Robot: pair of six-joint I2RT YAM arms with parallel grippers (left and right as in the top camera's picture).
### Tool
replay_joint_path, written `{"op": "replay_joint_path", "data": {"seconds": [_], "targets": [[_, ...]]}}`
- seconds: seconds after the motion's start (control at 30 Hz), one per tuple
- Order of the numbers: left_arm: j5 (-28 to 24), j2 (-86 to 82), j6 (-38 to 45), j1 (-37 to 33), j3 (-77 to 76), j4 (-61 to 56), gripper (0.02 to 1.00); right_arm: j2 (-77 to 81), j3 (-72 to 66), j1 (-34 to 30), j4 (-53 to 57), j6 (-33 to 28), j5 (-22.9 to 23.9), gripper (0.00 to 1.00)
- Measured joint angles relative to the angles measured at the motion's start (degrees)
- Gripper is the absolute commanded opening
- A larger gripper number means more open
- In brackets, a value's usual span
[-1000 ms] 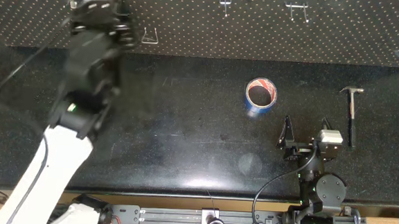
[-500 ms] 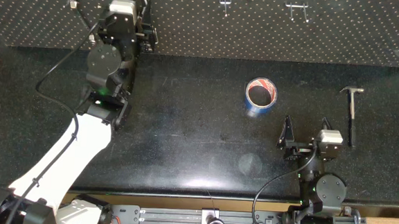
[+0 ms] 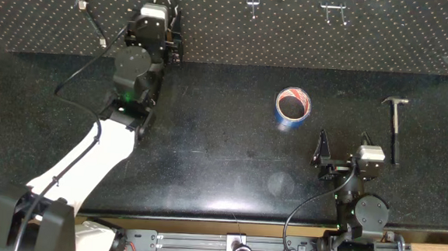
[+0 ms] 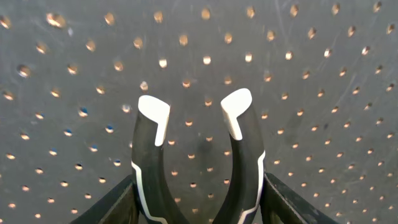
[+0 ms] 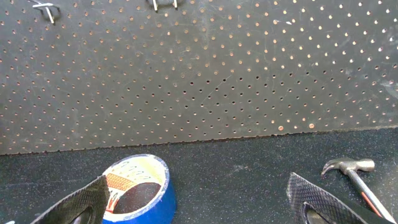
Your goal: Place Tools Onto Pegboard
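Left gripper (image 4: 196, 118) at pegboard (image 3: 292, 28), maybe touching; fingers apart, holding a black-and-white tool. Right gripper (image 3: 343, 140) farther back from it, fingers wide. Tape roll (image 3: 293, 106) and hammer (image 3: 395, 128) on table before pegboard.

black, perhaps rubbery worktop (image 3: 207, 140) with a blue tape roll (image 3: 286, 122) and a hammer (image 3: 395, 132), apart

A matte black worktop (image 3: 206, 163) shows soft glare patches, with a slotted metal rail (image 3: 178, 239) along its near edge.
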State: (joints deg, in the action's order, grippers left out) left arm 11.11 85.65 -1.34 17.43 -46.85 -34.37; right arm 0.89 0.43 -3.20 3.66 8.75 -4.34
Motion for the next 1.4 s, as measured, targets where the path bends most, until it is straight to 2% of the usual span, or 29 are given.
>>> {"op": "replay_joint_path", "data": {"seconds": [0.3,0.73,0.97,1.4], "targets": [[3.63,0.24,0.02,0.02,0.0,-0.07,0.029,0.0,0.0,0.0,0.0,0.0,0.0,0.932],[4.98,2.16,0.0,0.02,0.0,-1.49,0.025,0.0,0.0,0.0,0.0,0.0,0.0,0.932],[5.4,2.43,0.02,0.02,0.02,-7.23,0.027,0.0,0.0,0.0,0.0,0.0,0.0,0.932],[7.54,2.43,0.02,0.02,0.02,-3.26,0.027,0.0,0.0,0.0,0.0,0.0,0.0,0.934]]}}
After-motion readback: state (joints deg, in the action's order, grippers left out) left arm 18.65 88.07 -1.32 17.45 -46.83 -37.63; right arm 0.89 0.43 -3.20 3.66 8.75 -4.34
